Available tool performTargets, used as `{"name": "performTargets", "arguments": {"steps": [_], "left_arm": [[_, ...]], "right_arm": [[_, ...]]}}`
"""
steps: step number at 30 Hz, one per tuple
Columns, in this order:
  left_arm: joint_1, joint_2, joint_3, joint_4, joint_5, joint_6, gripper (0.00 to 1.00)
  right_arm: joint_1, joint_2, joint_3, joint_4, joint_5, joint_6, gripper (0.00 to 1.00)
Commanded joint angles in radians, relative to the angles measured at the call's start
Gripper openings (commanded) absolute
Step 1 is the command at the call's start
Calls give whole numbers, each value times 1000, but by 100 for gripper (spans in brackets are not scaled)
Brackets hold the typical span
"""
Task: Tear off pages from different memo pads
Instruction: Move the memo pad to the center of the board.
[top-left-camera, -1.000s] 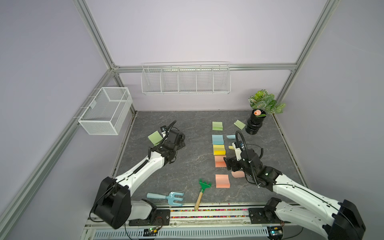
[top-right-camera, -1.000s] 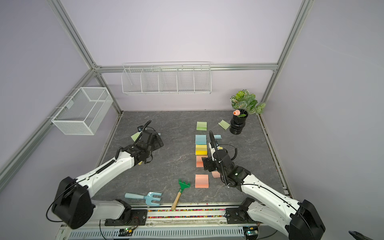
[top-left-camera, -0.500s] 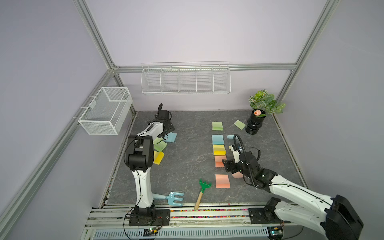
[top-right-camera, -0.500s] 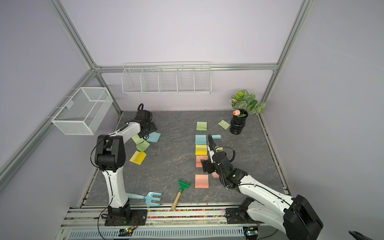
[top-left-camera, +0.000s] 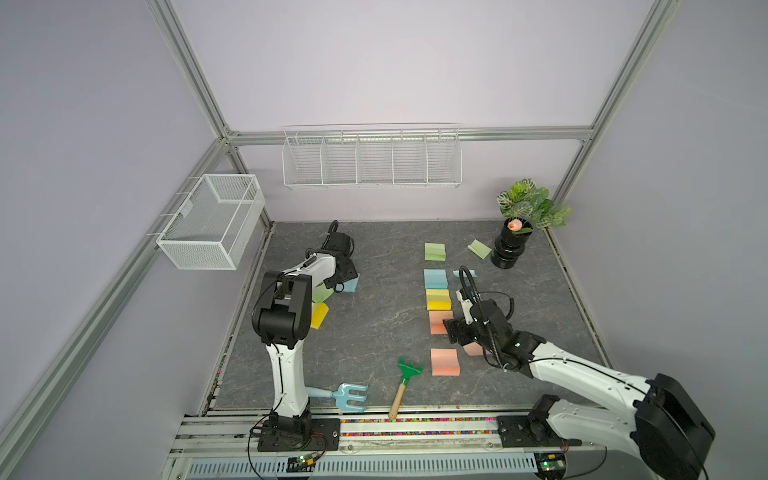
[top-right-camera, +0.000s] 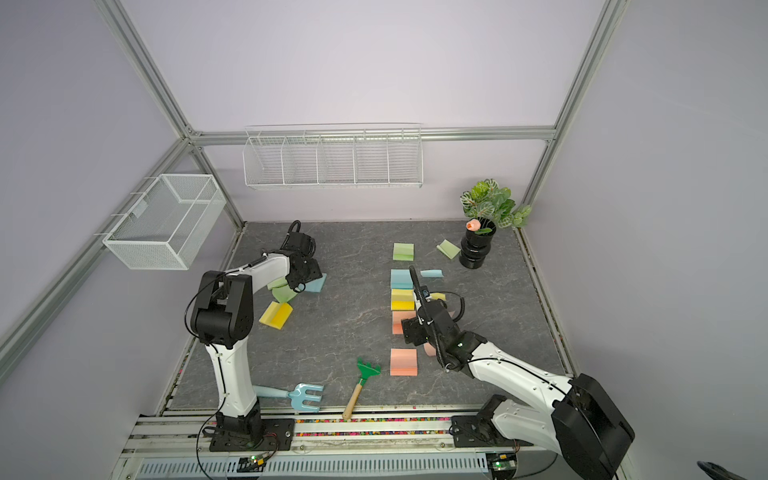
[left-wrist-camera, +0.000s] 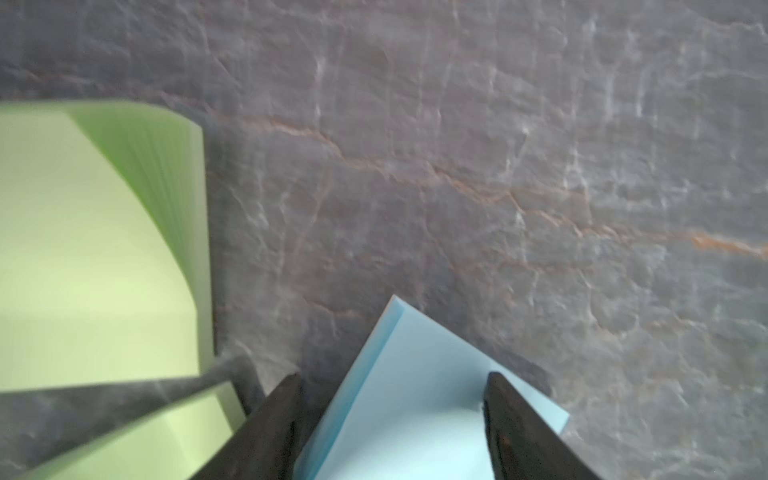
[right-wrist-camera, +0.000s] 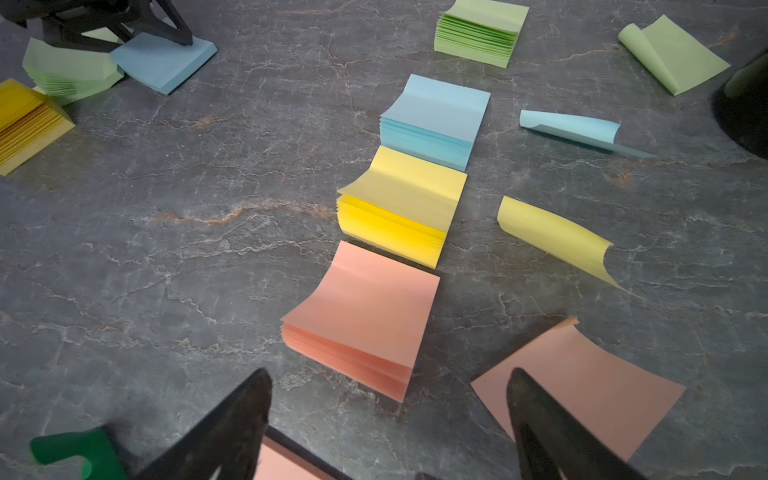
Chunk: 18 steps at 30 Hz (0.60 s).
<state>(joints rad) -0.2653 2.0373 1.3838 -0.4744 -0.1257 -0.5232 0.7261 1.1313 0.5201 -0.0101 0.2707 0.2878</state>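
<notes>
Grey tabletop (top-left-camera: 374, 324); memo pads (top-left-camera: 435, 278) 9; pages (top-left-camera: 478, 248) 4; right fingers (right-wrist-camera: 232, 424) spread; left fingers (left-wrist-camera: 266, 428) unclear

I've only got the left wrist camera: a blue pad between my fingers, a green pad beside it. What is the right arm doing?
Observer: The right gripper hovers open by a salmon pad, holding nothing.
Operator: Any pages torn off?
Observer: Four lie loose near it: a green page, a blue page, a yellow page and a salmon page.
Operator: What else is near my left gripper?
Observer: A yellow pad lies next to the green pad, on the side toward the robot's base.
</notes>
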Motion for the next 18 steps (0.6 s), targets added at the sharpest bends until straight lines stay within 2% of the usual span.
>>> {"name": "performTargets", "arguments": {"steps": [1,7,11,18], "left_arm": [[-28,-37,-99,25,60,-51,68],[-81,-191,-298,152,131,-172,68],[-152,-276,-358,166,118,-195,68],[-296,-360,-494,260,151,-303,68]], "right_arm": [[-4,-14,8,-8,25,15,89],[-4,-23,10,-19,-7,23,89],[-3,-16,38,-59,-56,26,89],[-2,-37,36,-76,-43,15,89]]}}
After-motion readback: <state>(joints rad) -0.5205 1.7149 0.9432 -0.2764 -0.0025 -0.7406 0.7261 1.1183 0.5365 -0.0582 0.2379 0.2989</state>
